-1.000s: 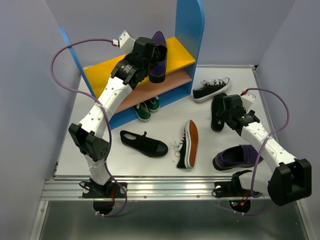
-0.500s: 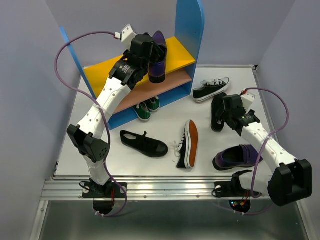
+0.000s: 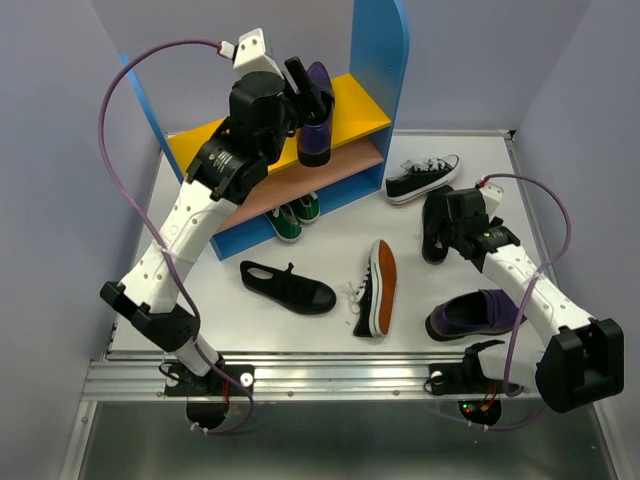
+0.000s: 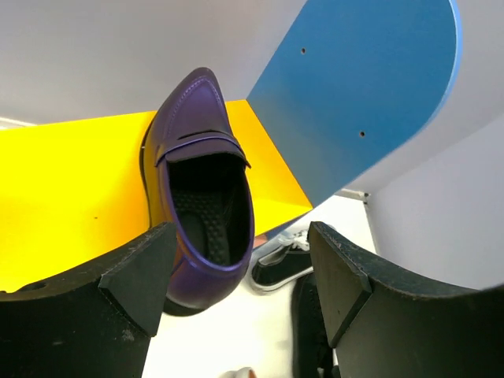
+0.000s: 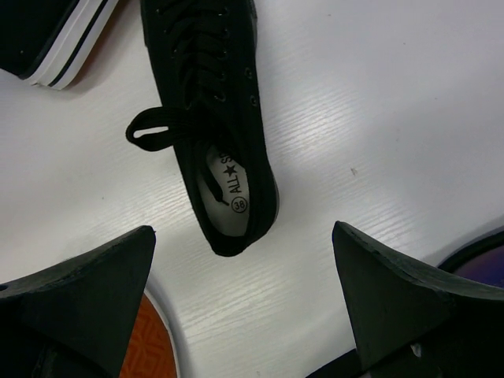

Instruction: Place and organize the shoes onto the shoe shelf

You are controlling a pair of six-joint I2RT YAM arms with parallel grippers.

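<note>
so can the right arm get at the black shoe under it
Probably yes: the right gripper hangs open just above the black shoe, nothing lies on it, and bare table flanks its heel.

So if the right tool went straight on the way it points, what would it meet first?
Most likely the black lace-up sneaker: the right tool points down at its heel end, open, nothing between. The gap above it is hard to judge.

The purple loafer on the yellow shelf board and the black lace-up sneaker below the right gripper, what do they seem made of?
Purple loafer: likely smooth leather or faux leather, with a soft sheen and stitched seams. Black sneaker: probably matte canvas, showing eyelets, cloth laces and a printed insole.
</note>
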